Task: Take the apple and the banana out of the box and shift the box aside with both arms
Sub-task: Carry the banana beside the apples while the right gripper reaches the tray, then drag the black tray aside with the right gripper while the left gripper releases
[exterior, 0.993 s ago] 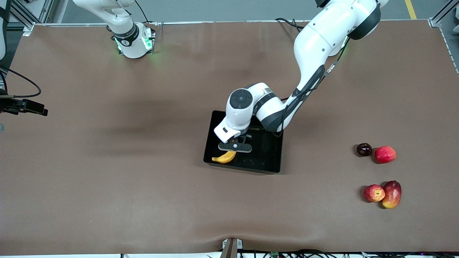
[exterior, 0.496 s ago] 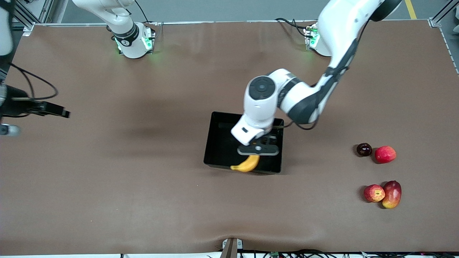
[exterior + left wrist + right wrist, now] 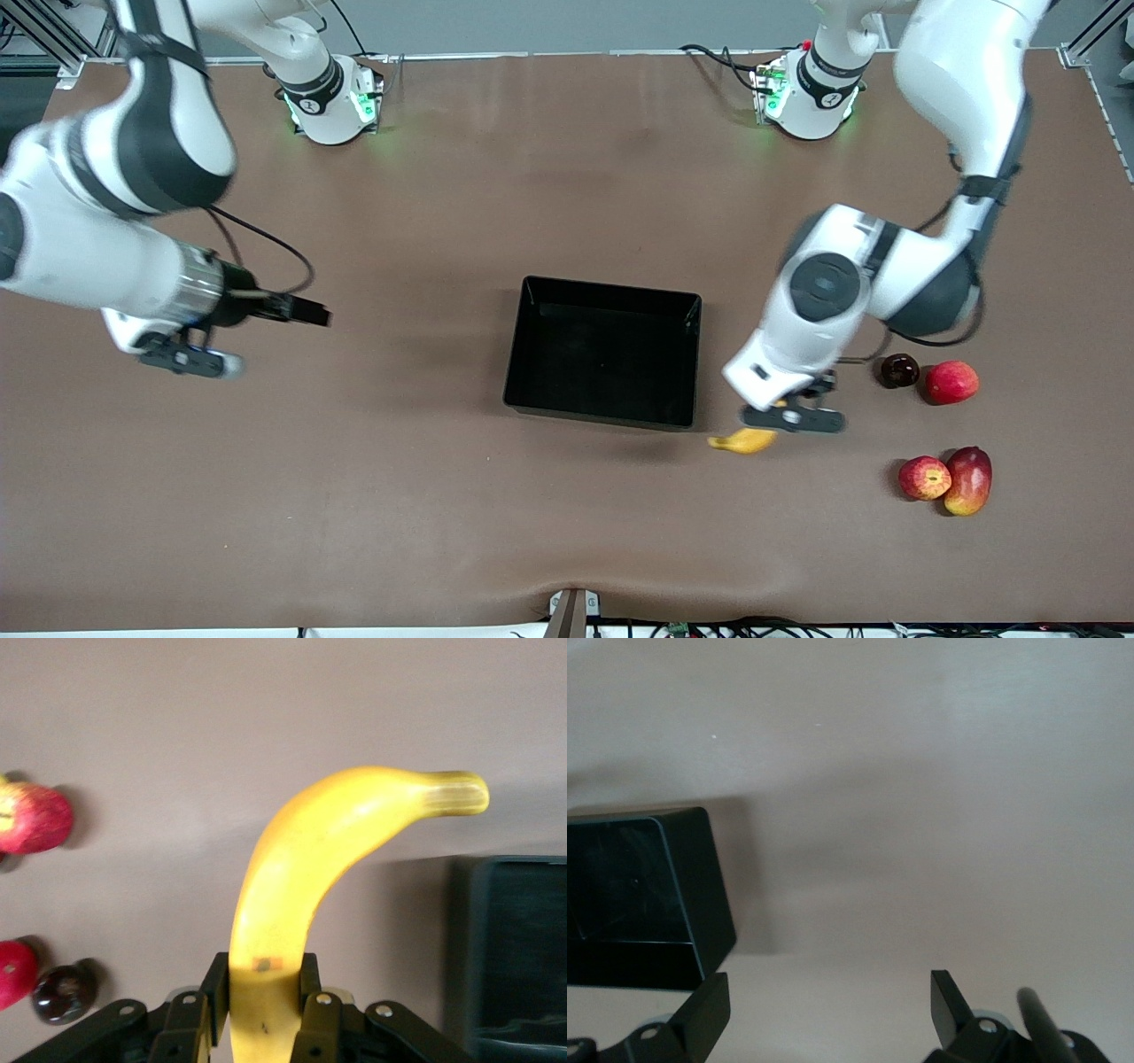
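The yellow banana [image 3: 744,440] hangs from my left gripper [image 3: 781,416], which is shut on its lower end, over bare table between the box and the loose fruits. In the left wrist view the banana [image 3: 301,868] curves up from the shut left gripper [image 3: 261,988]. The black box [image 3: 611,297] stands mid-table with nothing in it. A streaked red apple [image 3: 924,478] lies toward the left arm's end, touching a mango [image 3: 969,479]. My right gripper [image 3: 188,360] is open over the table toward the right arm's end; in its wrist view the right gripper [image 3: 828,1001] holds nothing, with the box [image 3: 709,886] ahead.
A dark plum [image 3: 899,369] and another red fruit [image 3: 951,382] lie side by side, farther from the front camera than the apple and mango. The left wrist view shows the apple [image 3: 35,818], plum [image 3: 60,992] and box [image 3: 523,948].
My left arm has carried the banana from over the box out toward the left arm's end. The right arm has swung in over the table from its end.
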### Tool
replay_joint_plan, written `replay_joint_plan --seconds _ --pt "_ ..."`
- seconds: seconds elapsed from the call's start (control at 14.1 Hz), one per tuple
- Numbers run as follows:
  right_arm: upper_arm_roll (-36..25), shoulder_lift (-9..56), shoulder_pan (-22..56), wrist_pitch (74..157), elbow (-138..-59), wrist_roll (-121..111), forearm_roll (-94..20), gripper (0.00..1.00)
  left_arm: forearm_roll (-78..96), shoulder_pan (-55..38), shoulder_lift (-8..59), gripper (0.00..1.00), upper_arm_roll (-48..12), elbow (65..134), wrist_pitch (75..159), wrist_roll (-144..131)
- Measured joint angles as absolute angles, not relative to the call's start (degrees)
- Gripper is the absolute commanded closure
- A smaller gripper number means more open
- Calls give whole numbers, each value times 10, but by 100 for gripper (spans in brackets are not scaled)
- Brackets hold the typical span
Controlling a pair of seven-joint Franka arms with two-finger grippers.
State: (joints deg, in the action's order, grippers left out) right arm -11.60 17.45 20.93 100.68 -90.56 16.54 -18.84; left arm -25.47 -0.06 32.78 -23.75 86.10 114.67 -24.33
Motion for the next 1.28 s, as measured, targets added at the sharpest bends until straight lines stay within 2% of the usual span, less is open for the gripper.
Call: replay_joint_plan --seconds 0.21,0.43,0.78,0.99,1.06,1.13,1.21,1.28 --pt "-116 222 262 1066 -906 196 -193 0 -255 63 335 100 -235 884 1154 -198" --pt "-116 260 315 1126 -906 262 -193 0 -255 118 368 100 -232 891 1208 -189" --pt "-116 327 373 1223 -906 289 -197 1 -313 134 424 100 -208 891 1298 -193" --pt "-115 365 404 1284 -905 325 -207 39 -325 134 443 100 -193 890 1329 -193" --pt "-115 376 416 1303 -905 340 -207 63 -325 134 448 95 -189 890 1333 -193" --pt "-115 384 426 1316 -905 350 -207 80 -325 134 453 66 -184 890 1335 -193" --pt "-115 390 433 1322 -904 356 -207 97 -325 134 456 44 -181 890 1337 -193" --pt "-115 393 438 1324 -903 357 -207 100 -325 134 457 16 -180 890 1338 -192"
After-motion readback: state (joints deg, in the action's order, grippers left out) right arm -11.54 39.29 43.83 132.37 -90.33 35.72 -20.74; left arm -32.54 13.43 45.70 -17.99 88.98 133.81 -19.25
